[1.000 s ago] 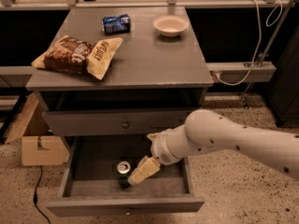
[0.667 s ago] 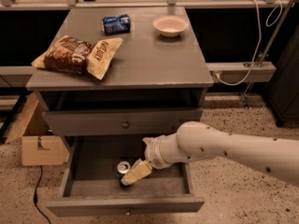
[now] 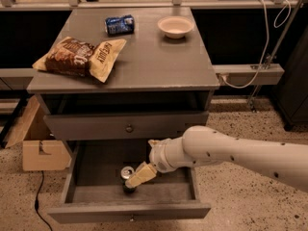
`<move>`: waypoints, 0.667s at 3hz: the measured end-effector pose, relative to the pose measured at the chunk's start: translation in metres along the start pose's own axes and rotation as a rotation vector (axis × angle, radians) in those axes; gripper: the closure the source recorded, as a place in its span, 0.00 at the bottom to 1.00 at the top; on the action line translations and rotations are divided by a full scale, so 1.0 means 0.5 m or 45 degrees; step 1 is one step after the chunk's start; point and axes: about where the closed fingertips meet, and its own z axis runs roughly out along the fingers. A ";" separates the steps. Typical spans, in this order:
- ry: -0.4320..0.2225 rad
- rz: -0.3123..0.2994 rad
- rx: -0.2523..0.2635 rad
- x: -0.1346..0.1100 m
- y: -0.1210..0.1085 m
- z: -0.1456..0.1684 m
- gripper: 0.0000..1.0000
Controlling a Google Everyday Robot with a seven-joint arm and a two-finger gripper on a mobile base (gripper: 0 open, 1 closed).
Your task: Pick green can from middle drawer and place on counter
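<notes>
Your end effector [image 3: 140,175] is down inside the open middle drawer [image 3: 96,170], right against the green can [image 3: 127,173]. It is open, not gripping. The green can stands upright on the drawer floor near the front panel, its silver top showing just left of the end effector. Above, on the table [image 3: 159,64], you have a blue can [image 3: 119,24] on its side, a bowl [image 3: 175,26] and a chip bag [image 3: 79,57].
</notes>
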 end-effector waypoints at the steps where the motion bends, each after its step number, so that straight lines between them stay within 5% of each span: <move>1: -0.057 0.042 0.005 0.030 -0.028 0.051 0.00; 2: -0.101 0.077 -0.002 0.068 -0.052 0.114 0.00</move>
